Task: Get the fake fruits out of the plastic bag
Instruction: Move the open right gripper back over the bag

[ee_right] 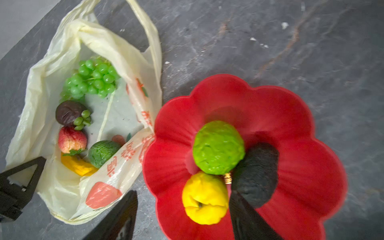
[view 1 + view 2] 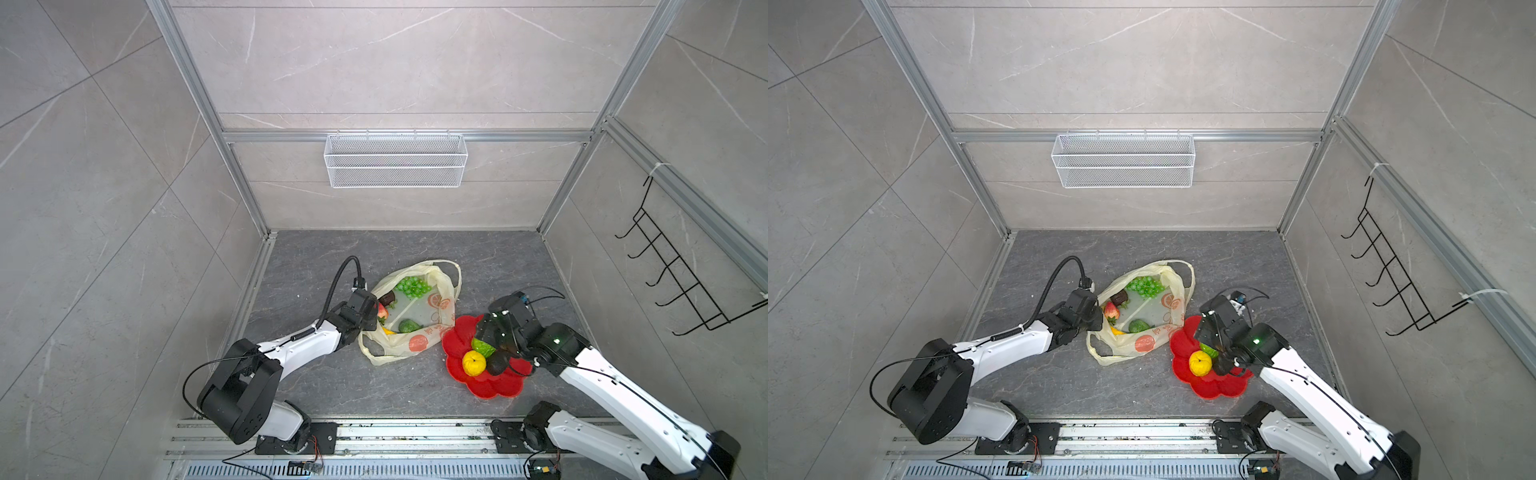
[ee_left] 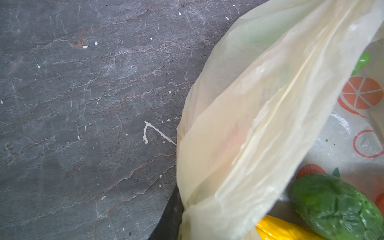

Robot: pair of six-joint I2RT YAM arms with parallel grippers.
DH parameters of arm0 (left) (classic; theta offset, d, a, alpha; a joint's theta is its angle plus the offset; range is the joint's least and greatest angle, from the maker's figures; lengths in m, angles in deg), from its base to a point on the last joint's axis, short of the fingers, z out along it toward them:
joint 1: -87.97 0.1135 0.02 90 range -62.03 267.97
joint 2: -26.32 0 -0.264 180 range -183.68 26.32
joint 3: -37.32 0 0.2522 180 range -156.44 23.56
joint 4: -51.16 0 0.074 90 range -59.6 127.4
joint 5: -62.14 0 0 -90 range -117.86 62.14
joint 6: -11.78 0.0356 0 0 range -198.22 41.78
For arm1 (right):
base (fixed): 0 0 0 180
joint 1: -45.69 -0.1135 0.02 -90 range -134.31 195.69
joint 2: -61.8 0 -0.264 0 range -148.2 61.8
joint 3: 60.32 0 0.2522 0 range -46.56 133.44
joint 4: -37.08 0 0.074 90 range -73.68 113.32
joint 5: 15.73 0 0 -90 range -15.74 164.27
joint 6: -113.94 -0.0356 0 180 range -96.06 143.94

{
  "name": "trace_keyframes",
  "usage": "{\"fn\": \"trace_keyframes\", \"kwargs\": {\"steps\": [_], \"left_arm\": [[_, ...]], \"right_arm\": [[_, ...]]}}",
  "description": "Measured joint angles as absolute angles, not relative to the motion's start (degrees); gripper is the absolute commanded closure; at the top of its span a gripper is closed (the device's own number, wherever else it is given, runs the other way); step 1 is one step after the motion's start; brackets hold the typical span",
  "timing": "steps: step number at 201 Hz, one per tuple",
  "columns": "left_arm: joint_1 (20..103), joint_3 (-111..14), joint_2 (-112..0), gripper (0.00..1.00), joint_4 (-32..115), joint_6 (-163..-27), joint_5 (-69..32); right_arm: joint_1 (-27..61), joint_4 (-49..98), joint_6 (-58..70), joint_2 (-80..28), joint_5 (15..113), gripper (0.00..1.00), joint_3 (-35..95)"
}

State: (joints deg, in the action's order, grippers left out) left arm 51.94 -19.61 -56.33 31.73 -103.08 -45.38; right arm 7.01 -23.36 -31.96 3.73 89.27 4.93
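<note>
Plastic bag both wrist views; red plate right wrist only.

Your left gripper meets the bag rim, strawberry just beside it. Your right gripper hangs over the plate, lemon close by.

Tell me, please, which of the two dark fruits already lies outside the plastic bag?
The black one on the red plate, beside the yellow ball; the brown one sits inside the bag by the grapes.
</note>
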Motion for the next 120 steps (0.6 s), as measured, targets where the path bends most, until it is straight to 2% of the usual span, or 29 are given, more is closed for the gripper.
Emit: {"fn": "trace_keyframes", "kwargs": {"steps": [63,120], "left_arm": [[51.94,-19.61,-56.33,0.82,31.73,-103.08,-45.35],[51.94,-19.61,-56.33,0.82,31.73,-103.1,-45.35]], "right_arm": [[-2.47,-11.58,-31.65,-15.48,87.3,0.28,12.93],[-3.59,-4.34,-29.07,-30.26,82.56,0.29,21.89]]}}
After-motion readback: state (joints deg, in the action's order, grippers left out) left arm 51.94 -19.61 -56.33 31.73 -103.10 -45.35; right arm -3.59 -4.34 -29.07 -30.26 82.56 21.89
